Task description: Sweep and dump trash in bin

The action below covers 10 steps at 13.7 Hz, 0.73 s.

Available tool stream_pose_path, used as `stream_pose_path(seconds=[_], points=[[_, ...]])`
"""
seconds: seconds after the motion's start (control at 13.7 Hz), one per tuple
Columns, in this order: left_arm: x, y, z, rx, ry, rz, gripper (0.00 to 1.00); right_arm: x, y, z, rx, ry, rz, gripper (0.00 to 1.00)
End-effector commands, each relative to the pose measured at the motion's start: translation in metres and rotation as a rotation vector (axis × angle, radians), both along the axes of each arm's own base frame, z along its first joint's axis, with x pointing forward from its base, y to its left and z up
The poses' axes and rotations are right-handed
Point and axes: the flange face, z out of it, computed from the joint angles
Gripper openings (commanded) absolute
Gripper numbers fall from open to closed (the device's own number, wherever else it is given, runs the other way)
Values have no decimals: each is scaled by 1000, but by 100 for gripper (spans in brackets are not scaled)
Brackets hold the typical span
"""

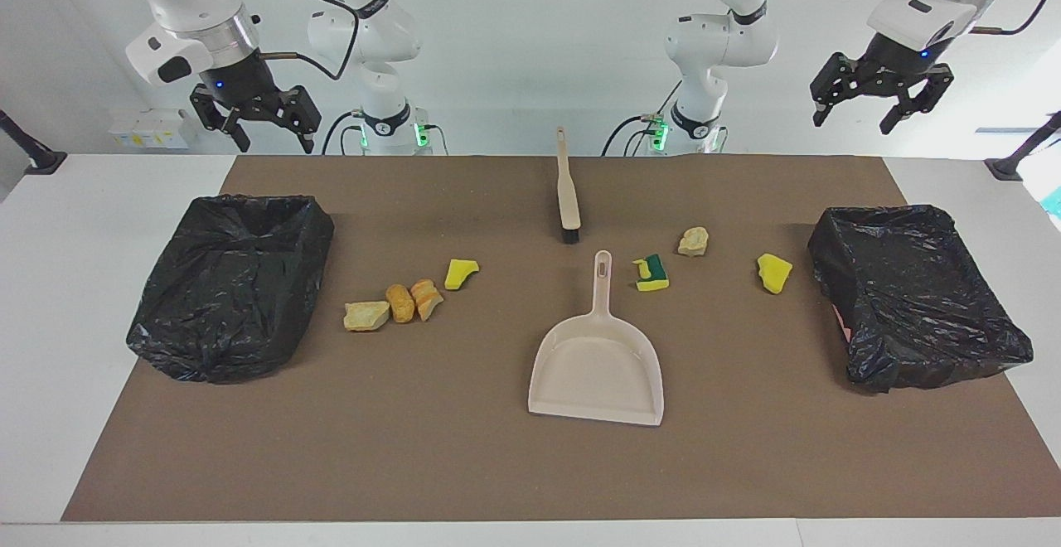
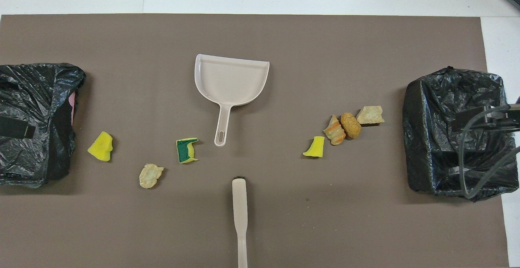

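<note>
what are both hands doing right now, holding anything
Left hand: open, empty, up over a bin.
Right hand: open, empty, up near the other bin.

The beige dustpan lies at the middle of the brown mat, its handle pointing toward the robots. The brush lies just nearer to the robots than that handle. Toward the right arm's end from the dustpan sit four scraps of trash, then a black-lined bin. Toward the left arm's end sit three more scraps and a second bin. The right gripper and left gripper hang open, high above the two bins.
</note>
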Motion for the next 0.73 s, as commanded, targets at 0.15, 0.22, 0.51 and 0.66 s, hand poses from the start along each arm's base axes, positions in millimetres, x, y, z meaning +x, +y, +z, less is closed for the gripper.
stream_pose_path(seconds=[0.15, 0.22, 0.51, 0.66], points=[[-3, 3, 5, 13, 1, 9, 100, -8, -1, 1, 12, 4, 18, 100], [-3, 3, 5, 13, 1, 9, 100, -8, -1, 1, 12, 4, 18, 100], [-3, 2, 5, 13, 1, 6, 100, -9, 5, -2, 12, 8, 33, 100], [-3, 2, 5, 13, 1, 6, 100, -10, 6, -1, 13, 4, 62, 100]])
